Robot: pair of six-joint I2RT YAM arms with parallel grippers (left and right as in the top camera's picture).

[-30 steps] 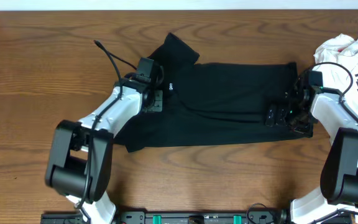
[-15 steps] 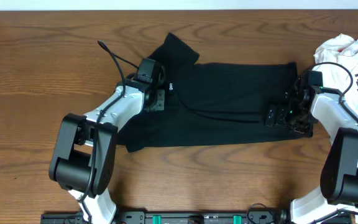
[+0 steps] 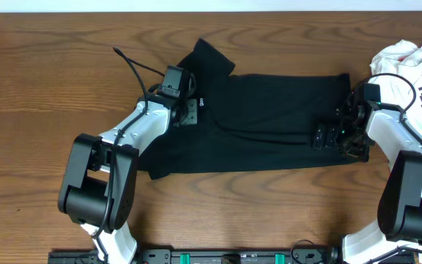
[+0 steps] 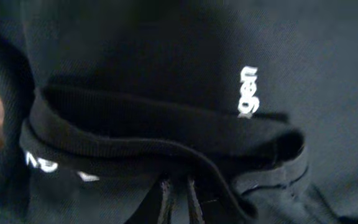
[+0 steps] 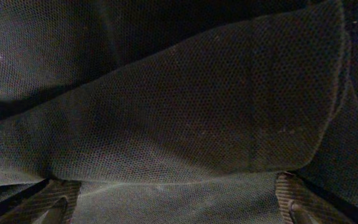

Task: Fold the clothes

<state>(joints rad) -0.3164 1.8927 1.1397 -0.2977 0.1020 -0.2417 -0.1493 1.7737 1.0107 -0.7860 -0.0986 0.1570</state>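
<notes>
1. Lying partly folded, it seems, the shirt [image 3: 277, 121] spans from the left jaws to the right jaws.
2. Left gripper [image 3: 189, 112] pinches a shirt fold, jaws nearly closed.
3. Right gripper [image 3: 327, 137] gapes wide, fabric between its jaws, ungripped.
4. More folds look needed.

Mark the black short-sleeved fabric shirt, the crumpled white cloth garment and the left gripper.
black short-sleeved fabric shirt [image 3: 284, 117]: overhead view, middle of the torso panel.
crumpled white cloth garment [image 3: 409, 59]: overhead view, upper folds.
left gripper [image 4: 178, 200]: left wrist view, between its fingertips.
</notes>
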